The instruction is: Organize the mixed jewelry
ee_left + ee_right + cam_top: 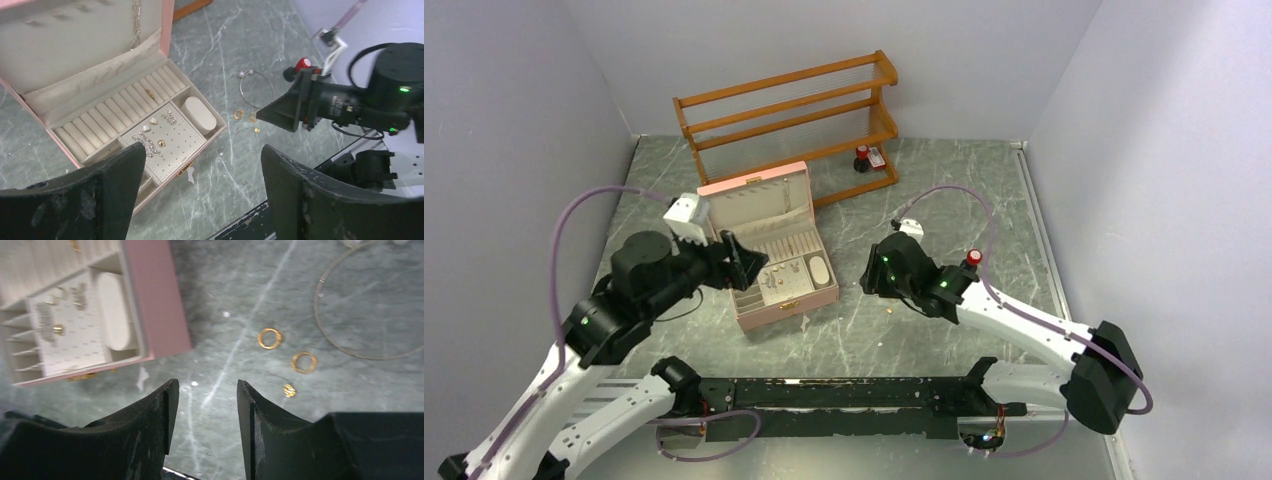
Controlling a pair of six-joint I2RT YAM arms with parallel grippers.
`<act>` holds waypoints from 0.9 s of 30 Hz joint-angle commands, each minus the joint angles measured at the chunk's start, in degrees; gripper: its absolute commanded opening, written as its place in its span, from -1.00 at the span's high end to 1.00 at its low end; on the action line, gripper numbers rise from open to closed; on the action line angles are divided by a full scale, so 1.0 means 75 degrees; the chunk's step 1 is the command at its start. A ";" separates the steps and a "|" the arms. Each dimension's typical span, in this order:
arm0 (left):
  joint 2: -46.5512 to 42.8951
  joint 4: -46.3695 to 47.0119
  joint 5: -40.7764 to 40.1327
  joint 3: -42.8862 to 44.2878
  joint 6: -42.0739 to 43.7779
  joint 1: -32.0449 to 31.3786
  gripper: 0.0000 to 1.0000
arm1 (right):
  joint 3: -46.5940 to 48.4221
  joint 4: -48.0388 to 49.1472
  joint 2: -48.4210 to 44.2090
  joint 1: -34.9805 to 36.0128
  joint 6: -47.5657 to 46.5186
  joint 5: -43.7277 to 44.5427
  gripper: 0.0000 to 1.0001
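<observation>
The pink box (796,300) lies open left of centre, with several tiny earrings on its dotted pad (175,145) and one gold ring (150,93) in the ring rolls. Two gold rings (270,338) (304,362), a small gold stud (289,390) and a thin silver hoop (350,347) lie loose on the table right of the box. They also show in the left wrist view, where the hoop (241,95) lies above the rings (238,114). My left gripper (746,265) (200,165) is open and empty over the box's left side. My right gripper (871,272) (206,390) is open and empty, just left of the loose rings.
A wooden rack (789,110) stands at the back, with a red-capped black bottle (862,155) beside it. Another red-capped bottle (972,258) stands by my right arm. A necklace (134,25) hangs in the box lid. A black rail (844,395) runs along the near edge.
</observation>
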 commanded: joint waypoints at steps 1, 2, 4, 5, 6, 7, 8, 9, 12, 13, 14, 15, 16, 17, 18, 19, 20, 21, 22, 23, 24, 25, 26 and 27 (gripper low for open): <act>-0.0806 0.0215 -0.0145 -0.0322 -0.0071 0.0048 -0.84 | 0.0398 -0.1807 0.0481 0.0012 -0.0417 0.0829 -0.01; -0.0919 0.0143 -0.0211 -0.0349 -0.0046 0.0050 -0.92 | 0.0445 -0.1951 0.0578 0.0012 -0.0393 0.0909 -0.01; -0.1101 -0.0040 -0.0378 -0.0346 -0.0102 0.0047 -0.96 | 0.0500 -0.2103 0.0657 0.0009 -0.0374 0.0998 -0.02; -0.1177 -0.0090 -0.0413 -0.0368 -0.0121 0.0043 -0.96 | 0.0490 -0.2137 0.0673 0.0012 -0.0350 0.1031 -0.02; -0.1259 -0.0102 -0.0422 -0.0389 -0.0130 0.0048 -0.96 | 0.0467 -0.2163 0.0674 0.0012 -0.0310 0.1070 -0.02; -0.1319 -0.0103 -0.0437 -0.0429 -0.0167 0.0047 -0.96 | 0.0419 -0.2164 0.0657 0.0018 -0.0252 0.1080 -0.01; -0.1396 -0.0104 -0.0441 -0.0502 -0.0220 0.0049 -0.96 | 0.0354 -0.2149 0.0645 0.0013 -0.0223 0.1072 -0.01; -0.1492 -0.0093 -0.0446 -0.0575 -0.0272 0.0043 -0.96 | 0.0258 -0.2137 0.0641 0.0018 -0.0169 0.1062 0.00; -0.1758 -0.0103 -0.0363 -0.0822 -0.0415 0.0051 -0.93 | -0.0019 -0.1955 0.0659 0.0012 -0.0226 0.0908 0.07; -0.1857 -0.0104 -0.0332 -0.0917 -0.0426 0.0043 -0.91 | -0.0112 -0.1815 0.0679 0.0005 -0.0252 0.0851 0.09; -0.1934 -0.0123 -0.0324 -0.0987 -0.0475 0.0047 -0.90 | -0.0206 -0.1734 0.0718 0.0011 -0.0277 0.0792 0.09; -0.1995 -0.0135 -0.0318 -0.1051 -0.0541 0.0041 -0.89 | -0.0279 -0.1641 0.0774 0.0012 -0.0314 0.0749 0.10; -0.2018 -0.0168 -0.0250 -0.1078 -0.0561 0.0047 -0.88 | -0.0323 -0.1537 0.0825 0.0015 -0.0362 0.0707 0.13; -0.1991 -0.0182 -0.0081 -0.1083 -0.0454 0.0038 -0.88 | -0.0357 -0.1447 0.0892 0.0012 -0.0428 0.0634 0.15; -0.1921 -0.0195 0.0124 -0.1075 -0.0337 0.0044 -0.90 | -0.0374 -0.1359 0.0959 0.0012 -0.0478 0.0613 0.17; -0.1789 -0.0222 0.0312 -0.1058 -0.0234 0.0047 -0.94 | -0.0369 -0.1274 0.1030 0.0012 -0.0544 0.0604 0.20; -0.1691 -0.0219 0.0599 -0.1035 -0.0125 0.0038 -0.96 | -0.0365 -0.1203 0.1131 0.0012 -0.0606 0.0594 0.23; -0.1623 -0.0136 0.0858 -0.1047 0.0002 0.0048 -0.96 | -0.0337 -0.1137 0.1223 0.0012 -0.0676 0.0620 0.24; -0.1613 0.0004 0.1133 -0.1098 0.0084 0.0049 -0.96 | -0.0292 -0.1110 0.1327 0.0012 -0.0722 0.0670 0.26; -0.1650 0.0159 0.1332 -0.1171 0.0156 0.0050 -0.96 | -0.0241 -0.1103 0.1441 0.0009 -0.0771 0.0732 0.26; -0.1709 0.0298 0.1468 -0.1228 0.0227 0.0045 -0.96 | -0.0168 -0.1110 0.1546 0.0012 -0.0809 0.0797 0.27; -0.1770 0.0412 0.1600 -0.1276 0.0291 0.0047 -0.96 | -0.0106 -0.1105 0.1653 0.0013 -0.0850 0.0846 0.27; -0.1840 0.0528 0.1718 -0.1330 0.0333 0.0047 -0.96 | -0.0036 -0.1104 0.1734 0.0012 -0.0898 0.0898 0.27; -0.1905 0.0632 0.1774 -0.1371 0.0332 0.0047 -0.96 | 0.0025 -0.1111 0.1823 0.0012 -0.0927 0.0960 0.27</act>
